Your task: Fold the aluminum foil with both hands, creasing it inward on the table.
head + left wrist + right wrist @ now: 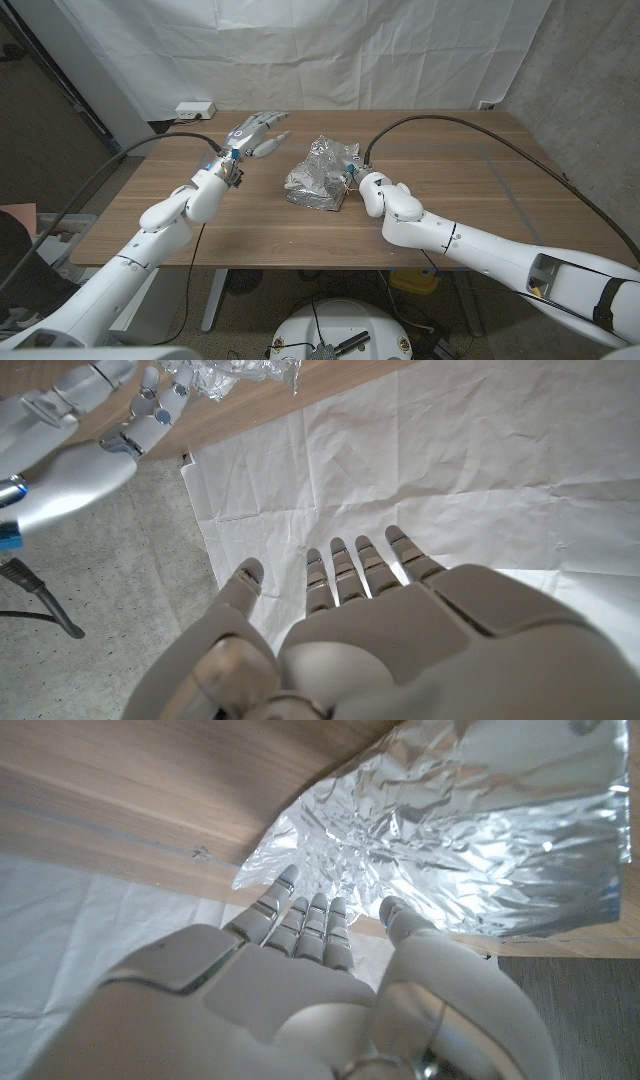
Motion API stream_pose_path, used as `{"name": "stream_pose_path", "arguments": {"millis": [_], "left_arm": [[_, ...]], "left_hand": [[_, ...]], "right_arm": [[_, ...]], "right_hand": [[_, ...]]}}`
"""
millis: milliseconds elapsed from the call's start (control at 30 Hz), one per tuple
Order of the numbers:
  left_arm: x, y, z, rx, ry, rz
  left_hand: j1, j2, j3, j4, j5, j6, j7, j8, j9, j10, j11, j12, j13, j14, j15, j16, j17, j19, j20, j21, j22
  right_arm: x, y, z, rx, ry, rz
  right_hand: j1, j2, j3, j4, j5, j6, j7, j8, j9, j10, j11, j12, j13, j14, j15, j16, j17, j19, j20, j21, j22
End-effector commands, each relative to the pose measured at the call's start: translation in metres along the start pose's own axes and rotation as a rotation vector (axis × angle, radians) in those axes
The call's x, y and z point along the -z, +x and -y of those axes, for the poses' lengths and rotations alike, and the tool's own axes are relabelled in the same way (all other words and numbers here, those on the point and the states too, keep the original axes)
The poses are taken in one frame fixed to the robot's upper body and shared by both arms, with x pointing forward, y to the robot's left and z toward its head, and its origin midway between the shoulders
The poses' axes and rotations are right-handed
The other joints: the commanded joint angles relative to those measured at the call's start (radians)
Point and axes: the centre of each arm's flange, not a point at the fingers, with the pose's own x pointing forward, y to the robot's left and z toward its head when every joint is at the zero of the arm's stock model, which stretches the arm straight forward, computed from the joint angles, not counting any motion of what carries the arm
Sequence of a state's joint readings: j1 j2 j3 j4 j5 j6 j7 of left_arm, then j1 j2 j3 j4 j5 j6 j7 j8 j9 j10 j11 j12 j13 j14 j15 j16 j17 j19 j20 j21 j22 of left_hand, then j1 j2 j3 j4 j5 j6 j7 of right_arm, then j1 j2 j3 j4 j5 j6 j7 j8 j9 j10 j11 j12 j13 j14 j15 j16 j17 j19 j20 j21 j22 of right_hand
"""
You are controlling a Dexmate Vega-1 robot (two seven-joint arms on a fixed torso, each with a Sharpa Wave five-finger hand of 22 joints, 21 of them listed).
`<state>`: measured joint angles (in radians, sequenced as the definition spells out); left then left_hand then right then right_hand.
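The crumpled aluminum foil (322, 172) lies in a loose silver heap at the middle of the wooden table (470, 190). My left hand (255, 133) hovers to the foil's left, apart from it, with straight, spread fingers holding nothing. In the left wrist view this hand (370, 630) faces the white backdrop, with the foil (235, 374) beyond it. My right hand (352, 170) is at the foil's right edge, mostly hidden behind its wrist. In the right wrist view its fingers (300, 920) reach out straight to the shiny foil (470, 830), the thumb held apart, nothing gripped.
A white power box (195, 109) sits at the table's back left corner. Black cables (440, 122) run from both wrists over the tabletop. A white sheet (330, 50) hangs behind the table. My right hand (90, 430) also appears in the left wrist view.
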<state>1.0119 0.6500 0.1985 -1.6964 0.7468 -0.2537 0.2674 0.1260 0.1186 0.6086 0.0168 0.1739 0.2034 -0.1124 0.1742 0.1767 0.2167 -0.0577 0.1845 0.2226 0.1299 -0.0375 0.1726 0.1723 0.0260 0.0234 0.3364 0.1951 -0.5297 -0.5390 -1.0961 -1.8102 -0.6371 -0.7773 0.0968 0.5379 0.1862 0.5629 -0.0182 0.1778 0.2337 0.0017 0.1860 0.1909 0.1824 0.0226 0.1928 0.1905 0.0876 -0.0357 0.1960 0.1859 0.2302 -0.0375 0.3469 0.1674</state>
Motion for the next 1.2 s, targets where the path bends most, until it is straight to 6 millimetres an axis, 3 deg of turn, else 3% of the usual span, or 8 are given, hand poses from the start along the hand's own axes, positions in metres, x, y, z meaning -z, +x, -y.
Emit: {"name": "stream_pose_path", "arguments": {"millis": [33, 200, 300, 433, 867, 1200], "left_arm": [[0.002, 0.005, 0.005, 0.013, -0.008, 0.004], [0.002, 0.008, 0.006, 0.013, -0.008, 0.005], [0.002, 0.01, 0.007, 0.01, -0.007, 0.005], [0.001, 0.013, 0.008, 0.012, -0.009, 0.008], [0.0, 0.018, 0.01, 0.02, -0.013, 0.0], [0.0, 0.022, 0.011, 0.026, -0.018, 0.007]], "left_hand": [[-0.01, 0.006, 0.004, 0.007, 0.003, -0.003, -0.003, 0.005, 0.003, -0.002, -0.001, 0.007, 0.0, -0.004, -0.011, 0.004, -0.001, 0.0, -0.002, -0.002, 0.003], [-0.01, 0.006, 0.005, 0.007, 0.003, -0.004, -0.002, 0.006, 0.003, -0.004, -0.001, 0.008, -0.003, -0.004, -0.011, 0.005, -0.001, -0.001, -0.002, -0.002, 0.003], [-0.011, 0.006, 0.005, 0.008, 0.003, -0.008, -0.001, 0.005, 0.003, -0.005, -0.001, 0.008, -0.004, -0.005, -0.01, 0.005, -0.001, 0.0, -0.002, -0.003, 0.003], [-0.011, 0.006, 0.005, 0.008, 0.003, -0.008, -0.002, 0.005, 0.003, -0.005, -0.001, 0.009, -0.006, -0.006, -0.011, 0.005, -0.001, -0.001, -0.003, -0.003, 0.003], [-0.013, 0.006, 0.006, 0.009, 0.003, -0.011, -0.004, 0.006, 0.003, -0.007, 0.001, 0.01, -0.011, -0.007, -0.011, 0.005, -0.001, -0.001, -0.003, -0.005, 0.003], [-0.014, 0.006, 0.007, 0.011, 0.003, -0.015, -0.003, 0.006, 0.003, -0.01, -0.001, 0.011, -0.015, -0.009, -0.011, 0.005, -0.001, -0.002, -0.002, -0.006, 0.002]], "right_arm": [[-0.012, -0.02, 0.03, 0.149, 0.008, 0.052], [-0.021, -0.03, 0.031, 0.167, 0.053, 0.109], [-0.027, -0.033, 0.028, 0.159, 0.087, 0.145], [-0.029, -0.032, 0.018, 0.116, 0.136, 0.179], [-0.042, -0.023, -0.028, -0.038, 0.193, 0.223], [-0.039, -0.017, -0.048, -0.085, 0.145, 0.208]], "right_hand": [[0.027, 0.001, 0.007, -0.017, 0.005, 0.001, -0.013, 0.007, -0.001, 0.013, -0.007, 0.006, 0.003, 0.016, -0.019, 0.004, 0.001, 0.013, 0.006, -0.005, 0.0], [0.038, 0.002, 0.01, -0.027, 0.005, 0.005, -0.018, 0.009, -0.001, 0.021, -0.012, 0.009, 0.002, 0.029, -0.028, 0.009, 0.001, 0.028, 0.007, -0.004, 0.0], [0.055, 0.014, 0.019, -0.035, 0.005, 0.006, -0.027, 0.01, -0.001, 0.032, -0.025, 0.011, 0.003, 0.042, -0.04, 0.014, 0.004, 0.05, -0.011, -0.004, 0.001], [0.061, 0.019, 0.024, -0.034, 0.004, 0.007, -0.029, 0.011, 0.0, 0.033, -0.025, 0.012, 0.003, 0.042, -0.041, 0.014, 0.006, 0.058, -0.016, -0.004, 0.002], [0.052, 0.018, 0.017, -0.015, -0.001, -0.001, -0.028, 0.008, 0.001, 0.023, -0.021, 0.007, 0.004, 0.03, -0.039, 0.013, 0.013, 0.051, -0.021, -0.014, 0.002], [0.059, 0.023, 0.027, 0.0, 0.0, -0.032, -0.032, -0.001, 0.001, -0.016, -0.028, -0.005, 0.005, -0.004, -0.043, 0.005, 0.018, 0.025, -0.035, -0.035, 0.003]]}}
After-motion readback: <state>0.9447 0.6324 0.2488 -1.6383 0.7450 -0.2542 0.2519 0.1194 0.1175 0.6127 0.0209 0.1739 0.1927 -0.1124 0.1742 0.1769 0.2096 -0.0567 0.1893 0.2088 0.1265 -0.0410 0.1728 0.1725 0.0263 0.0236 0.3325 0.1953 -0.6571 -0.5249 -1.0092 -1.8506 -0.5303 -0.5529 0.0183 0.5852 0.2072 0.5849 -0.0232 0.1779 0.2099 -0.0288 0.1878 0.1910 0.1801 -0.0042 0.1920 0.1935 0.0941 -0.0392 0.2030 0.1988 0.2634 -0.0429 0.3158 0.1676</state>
